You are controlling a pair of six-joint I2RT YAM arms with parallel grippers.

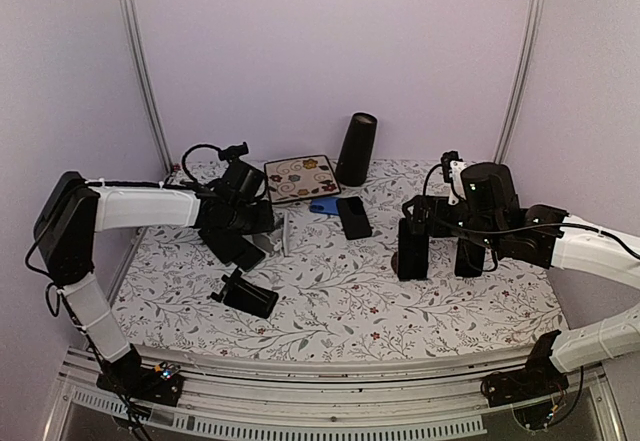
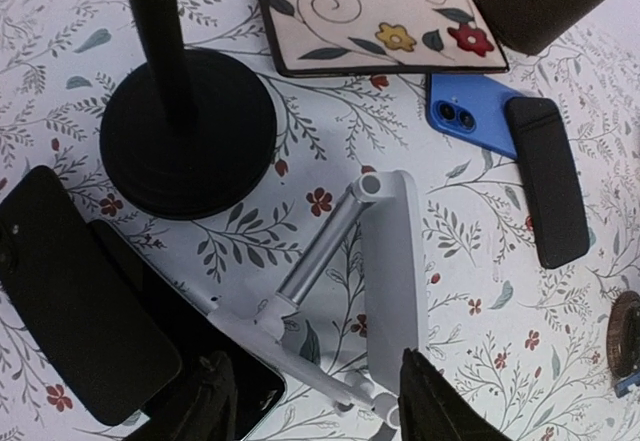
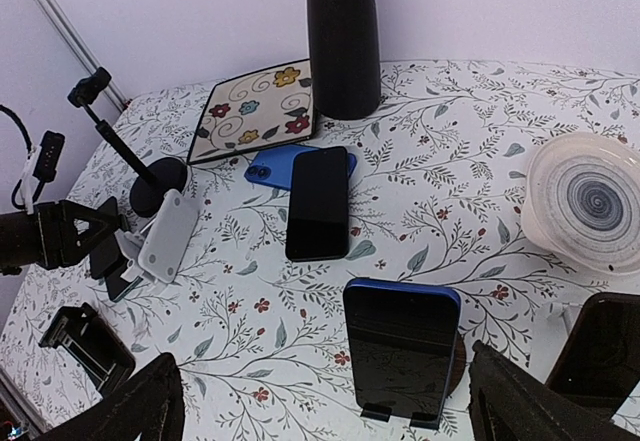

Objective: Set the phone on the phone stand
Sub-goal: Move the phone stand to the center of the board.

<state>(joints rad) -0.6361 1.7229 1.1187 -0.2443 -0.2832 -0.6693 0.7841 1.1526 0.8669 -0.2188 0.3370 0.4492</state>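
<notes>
Nearest, left of centre on the table (image 1: 450, 311): black clamp holder (image 1: 245, 294), on its own.

Just beyond, left gripper (image 2: 312, 359) down low at the white stand (image 2: 392, 271), with fingers (image 2: 205, 409) part-way apart on either side of its hinged foot. Not yet clenched on that foot, only around it. Left of the gripper, just beside the foot: two dark slabs (image 2: 75, 311), overlapping.

At like depth on the right: right gripper (image 3: 320, 361), spread wide, released, grasping nothing. Straight ahead of it, upright phone (image 3: 402, 351), blue-edged, screen dark, standing on its lower edge. To that phone's right, a dark screen (image 3: 600, 346), partly cut off at the frame's edge. Past that, white bowl (image 3: 585, 201) with a grey spiral inside.

Farther, mid-table: black phone (image 3: 320, 201), flat on the cloth, one end over the blue phone (image 3: 272, 166). Both near the white stand, apart from it, neither set on it.

Left of these, pole stand (image 2: 185, 146) with a round black base.

Farthest back: flowered tile (image 1: 302, 178), then tall black cylinder (image 1: 355, 148) close to the rear wall.
</notes>
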